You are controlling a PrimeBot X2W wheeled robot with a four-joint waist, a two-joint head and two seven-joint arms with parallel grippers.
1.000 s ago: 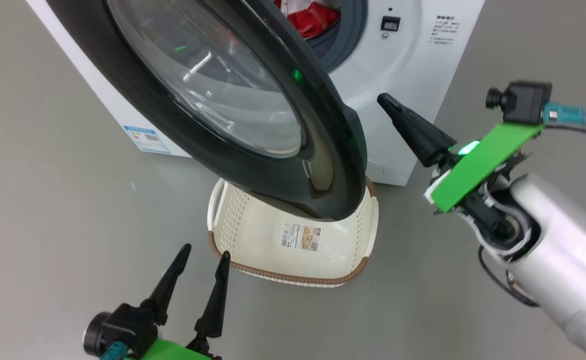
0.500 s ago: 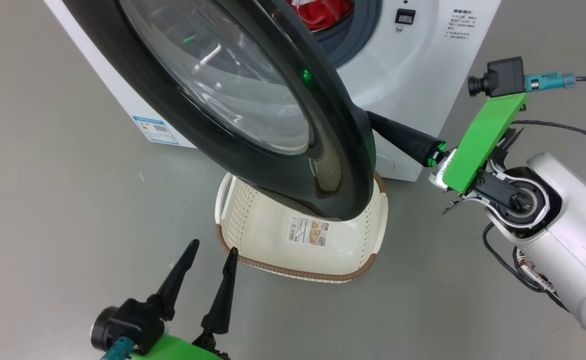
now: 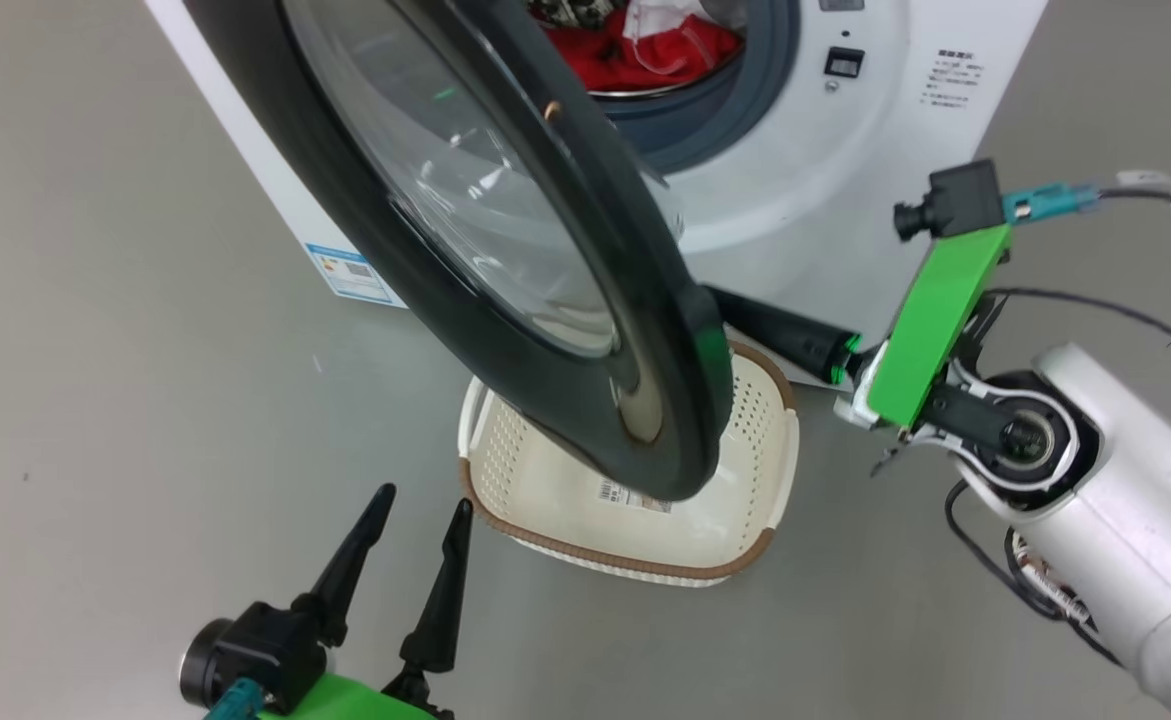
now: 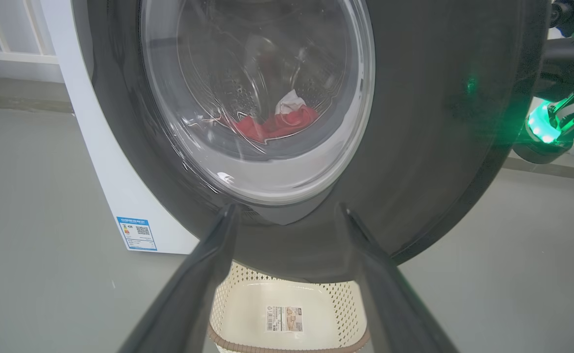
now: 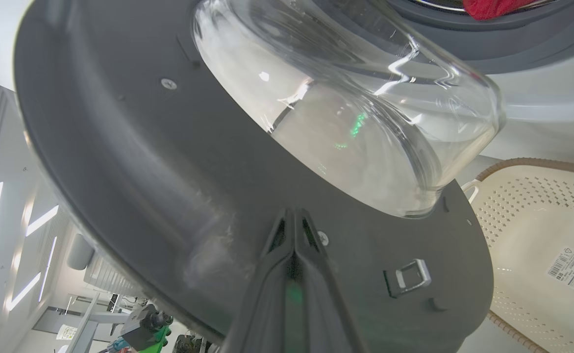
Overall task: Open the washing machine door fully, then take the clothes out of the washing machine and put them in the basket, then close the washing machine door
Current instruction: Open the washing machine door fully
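Observation:
The washing machine door [image 3: 685, 390] stands partly open, its black rim and glass bowl hanging over the cream basket [image 3: 745, 545] on the floor. Red and white clothes [image 3: 645, 55] lie in the drum of the white washing machine [image 3: 825, 160]. My right gripper [image 5: 294, 215] is shut, with its tips against the door's dark inner face below the glass bowl. In the head view its fingers [image 3: 775, 335] run behind the door's edge. My left gripper [image 3: 424, 498] is open and holds nothing, low in front of the basket, facing the door's outer face [image 4: 438, 147].
Bare grey floor lies left and right of the machine. A blue label [image 3: 350, 272] marks the machine's base. The basket [image 4: 287, 314] sits directly under the swinging door's lower edge. My right forearm [image 3: 1125, 520] fills the right side.
The head camera has shifted. My right gripper has gone from beside the door's edge to behind it, and the door has swung wider, baring more of the drum. The left gripper has stayed put.

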